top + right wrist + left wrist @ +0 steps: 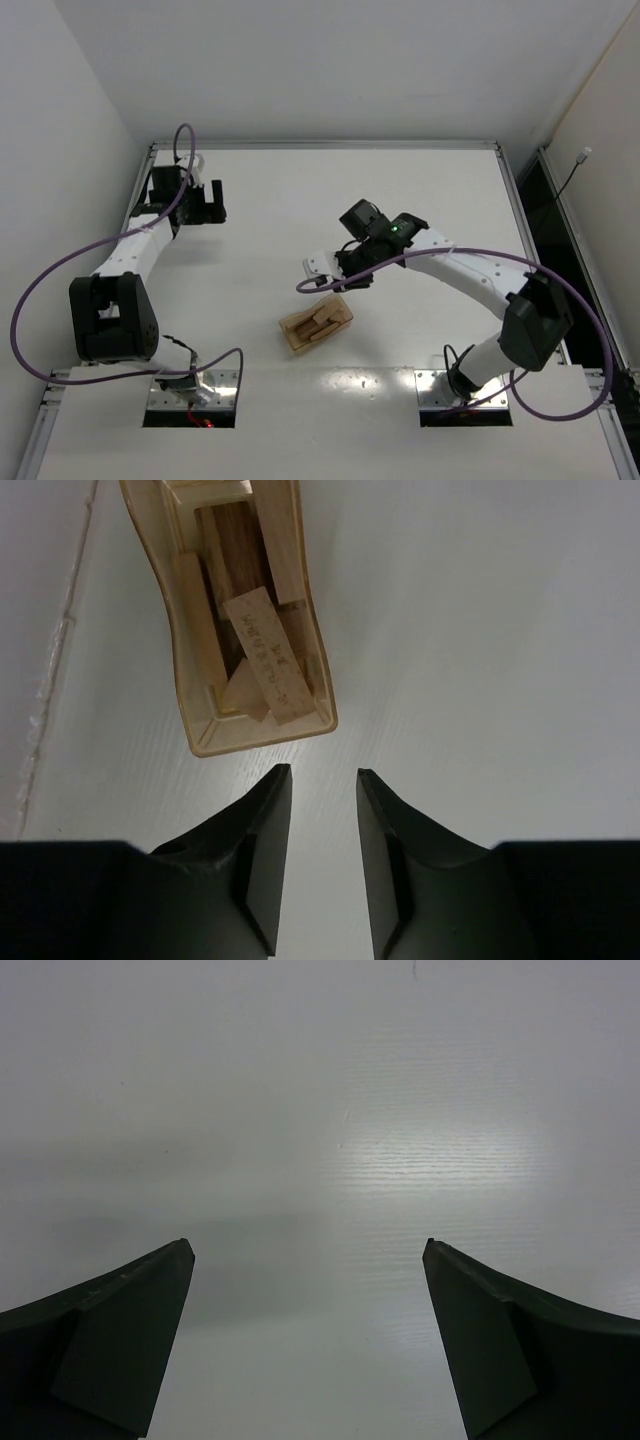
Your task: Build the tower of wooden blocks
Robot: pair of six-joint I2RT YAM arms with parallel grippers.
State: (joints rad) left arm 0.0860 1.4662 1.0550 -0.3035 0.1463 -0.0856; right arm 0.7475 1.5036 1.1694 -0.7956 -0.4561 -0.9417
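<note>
Several light-tan wooden blocks [265,655] lie jumbled in a shallow pale tray [260,735]; no standing tower shows in any view. In the top view the tray [287,330] with its blocks [318,325] sits near the table's front middle. My right gripper [323,772] hovers just short of the tray's near rim, its jaws a narrow gap apart with only bare table between them; from above this gripper [340,285] is just behind the tray. My left gripper [308,1245] is spread wide over bare table, far off at the back left [205,208].
White walls bound the table at the back and left. A dark gap runs along the right edge [545,230]. Purple cables loop around both arms.
</note>
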